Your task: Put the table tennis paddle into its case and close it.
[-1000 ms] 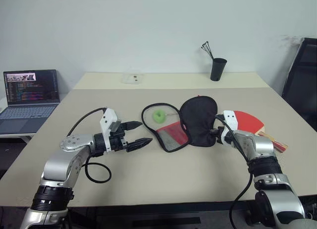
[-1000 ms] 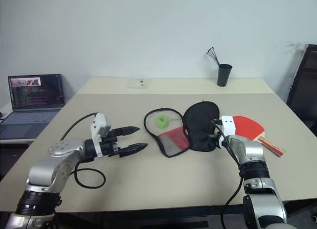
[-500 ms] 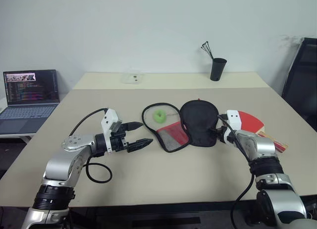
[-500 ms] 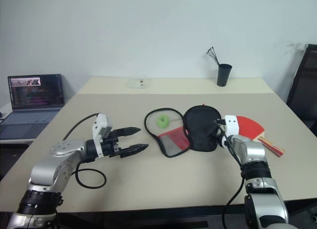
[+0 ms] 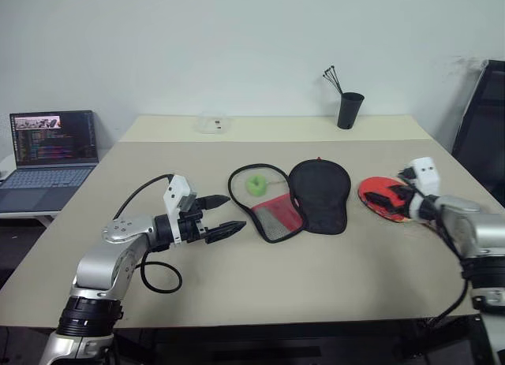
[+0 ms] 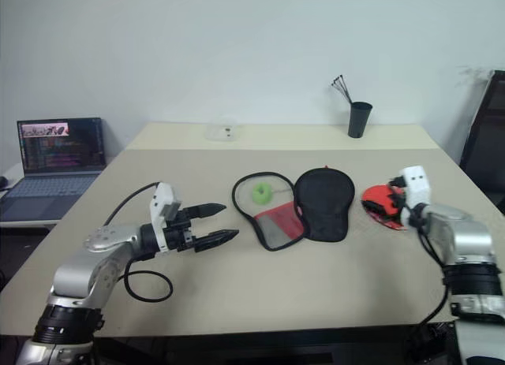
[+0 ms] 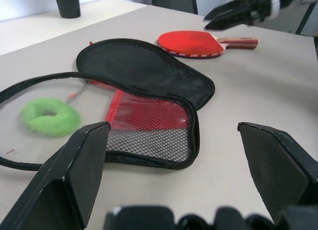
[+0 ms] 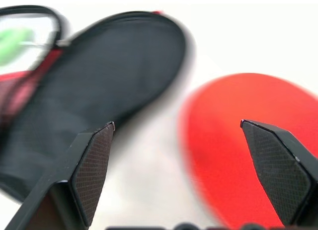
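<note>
we find the right gripper (image 6: 392,205) spread wide over the table tennis paddle (image 7: 191,43), empty; the left gripper (image 5: 223,214) is spread too. we judge a shallow pinch could slide the flat paddle away from the unzipped case (image 5: 304,199).

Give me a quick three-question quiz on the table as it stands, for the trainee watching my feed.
1. True or false: the table tennis paddle is already inside the case.
2. Which gripper hangs over the paddle: A) left gripper B) right gripper?
3. What is the green ring lying on?

Key:
1. False; it lies on the table beside the opened case.
2. B, jaws open.
3. The table, inside the loop of the case's opened black edge.
</note>
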You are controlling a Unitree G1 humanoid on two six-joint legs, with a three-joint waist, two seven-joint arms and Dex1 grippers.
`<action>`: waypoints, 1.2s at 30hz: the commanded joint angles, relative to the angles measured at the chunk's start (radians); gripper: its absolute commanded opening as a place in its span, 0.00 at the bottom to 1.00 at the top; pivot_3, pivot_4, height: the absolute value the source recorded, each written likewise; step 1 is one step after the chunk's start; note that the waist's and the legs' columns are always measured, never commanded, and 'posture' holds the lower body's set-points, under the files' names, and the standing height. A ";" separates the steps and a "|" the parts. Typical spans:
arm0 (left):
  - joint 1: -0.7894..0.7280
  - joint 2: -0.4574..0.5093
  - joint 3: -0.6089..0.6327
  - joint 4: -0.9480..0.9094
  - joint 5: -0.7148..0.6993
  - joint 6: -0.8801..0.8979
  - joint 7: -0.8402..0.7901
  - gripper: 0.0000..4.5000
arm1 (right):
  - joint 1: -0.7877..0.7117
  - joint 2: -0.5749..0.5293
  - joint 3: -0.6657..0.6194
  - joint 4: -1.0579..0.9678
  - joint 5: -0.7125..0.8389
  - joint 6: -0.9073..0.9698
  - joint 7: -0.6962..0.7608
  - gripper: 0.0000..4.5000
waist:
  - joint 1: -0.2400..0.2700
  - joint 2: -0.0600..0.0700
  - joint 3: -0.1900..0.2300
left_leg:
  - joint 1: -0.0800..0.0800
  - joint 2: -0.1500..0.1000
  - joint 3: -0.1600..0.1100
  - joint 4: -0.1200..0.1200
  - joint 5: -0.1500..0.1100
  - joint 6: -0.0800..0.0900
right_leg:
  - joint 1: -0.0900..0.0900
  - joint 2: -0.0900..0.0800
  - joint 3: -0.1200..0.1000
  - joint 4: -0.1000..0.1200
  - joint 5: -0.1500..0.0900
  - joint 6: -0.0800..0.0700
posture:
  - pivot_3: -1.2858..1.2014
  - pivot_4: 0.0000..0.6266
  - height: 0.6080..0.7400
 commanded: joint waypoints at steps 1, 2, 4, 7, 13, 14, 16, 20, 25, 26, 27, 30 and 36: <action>-0.040 -0.005 -0.008 -0.024 -0.006 -0.024 -0.014 1.00 | -0.013 -0.083 0.002 0.097 -0.046 -0.091 0.069 0.99 | 0.000 0.000 0.000 | 0.000 0.000 0.000 0.000 0.000 0.000 | 0.000 0.000 0.000 0.000 0.000 0.000 | 0.52 0.24 1.00; -0.046 -0.006 -0.011 -0.022 -0.006 -0.025 -0.017 1.00 | -0.013 -0.105 0.011 0.130 -0.062 -0.112 0.085 0.99 | 0.000 0.000 0.000 | 0.000 0.000 0.000 0.000 0.000 0.000 | 0.000 0.000 0.000 0.000 0.000 0.000 | 0.52 0.24 1.00; -0.059 -0.006 -0.021 -0.024 -0.004 -0.027 -0.028 1.00 | -0.030 -0.141 0.026 0.227 -0.102 -0.161 0.092 0.99 | 0.000 0.000 0.000 | 0.000 0.000 0.001 0.000 0.000 0.000 | 0.000 0.000 0.000 0.000 0.000 0.000 | 0.52 0.24 1.00; -0.072 -0.005 -0.031 -0.025 -0.003 -0.031 -0.038 1.00 | -0.065 -0.166 0.046 0.355 -0.142 -0.220 0.117 0.99 | -0.005 0.000 0.000 | 0.000 0.000 0.001 0.000 0.000 0.000 | 0.000 0.000 0.001 0.000 0.000 0.000 | 0.52 0.24 1.00; -0.111 -0.011 -0.051 -0.017 -0.003 -0.032 -0.059 1.00 | -0.138 -0.170 0.087 0.579 -0.215 -0.314 0.171 0.99 | -0.006 0.000 0.000 | 0.002 -0.001 0.003 0.000 0.000 0.000 | 0.000 0.003 0.002 0.001 0.000 -0.001 | 0.52 0.24 1.00; -0.118 -0.012 -0.054 -0.012 -0.001 -0.035 -0.063 1.00 | -0.150 -0.163 0.091 0.605 -0.223 -0.325 0.176 0.99 | -0.006 0.000 0.000 | 0.002 0.000 0.002 0.000 0.000 0.000 | 0.000 0.003 0.002 0.001 0.000 -0.001 | 0.52 0.24 1.00; -0.132 -0.016 -0.061 -0.003 0.003 -0.037 -0.068 1.00 | -0.168 -0.147 0.104 0.646 -0.235 -0.340 0.195 0.99 | -0.006 0.000 0.000 | 0.002 0.000 0.003 0.000 0.000 0.000 | 0.000 0.004 0.003 0.000 0.000 -0.001 | 0.52 0.24 1.00; -0.156 -0.020 -0.074 0.014 0.013 -0.047 -0.083 1.00 | -0.187 -0.114 0.123 0.735 -0.276 -0.395 0.162 0.99 | -0.006 0.000 0.000 | 0.002 0.000 0.003 0.000 0.000 0.000 | 0.000 0.004 0.003 0.000 0.000 -0.001 | 0.52 0.24 1.00; -0.168 -0.017 -0.074 0.027 0.021 -0.050 -0.097 1.00 | -0.213 -0.070 0.115 0.813 -0.297 -0.440 0.098 0.99 | -0.007 0.000 0.000 | 0.003 0.000 0.003 0.000 0.000 0.000 | 0.001 0.004 0.004 0.000 0.001 -0.001 | 0.52 0.24 1.00; -0.168 -0.015 -0.074 0.028 0.022 -0.051 -0.099 1.00 | -0.218 -0.060 0.112 0.823 -0.297 -0.441 0.090 0.99 | -0.007 0.000 0.000 | 0.003 0.000 0.003 0.000 0.000 0.000 | 0.001 0.004 0.004 0.000 0.001 -0.001 | 0.52 0.24 1.00; -0.168 -0.013 -0.075 0.028 0.023 -0.051 -0.101 1.00 | -0.223 -0.049 0.107 0.831 -0.293 -0.440 0.083 0.99 | -0.008 0.000 0.000 | 0.005 0.000 0.004 0.000 0.000 0.000 | 0.002 0.004 0.005 0.001 0.001 -0.001 | 0.52 0.24 1.00; -0.165 -0.009 -0.073 0.024 0.023 -0.049 -0.103 1.00 | -0.233 -0.026 0.096 0.842 -0.287 -0.440 0.076 0.99 | -0.013 -0.001 0.000 | 0.009 0.000 0.007 0.000 0.000 0.000 | 0.004 0.005 0.008 0.001 0.002 -0.002 | 0.52 0.24 1.00; -0.158 0.003 -0.066 0.023 0.026 -0.050 -0.107 1.00 | -0.242 -0.014 0.086 0.844 -0.289 -0.434 0.067 0.74 | -0.026 -0.001 0.000 | 0.015 0.001 0.010 -0.001 0.000 0.000 | 0.008 0.007 0.012 0.002 0.002 -0.002 | 0.52 0.24 1.00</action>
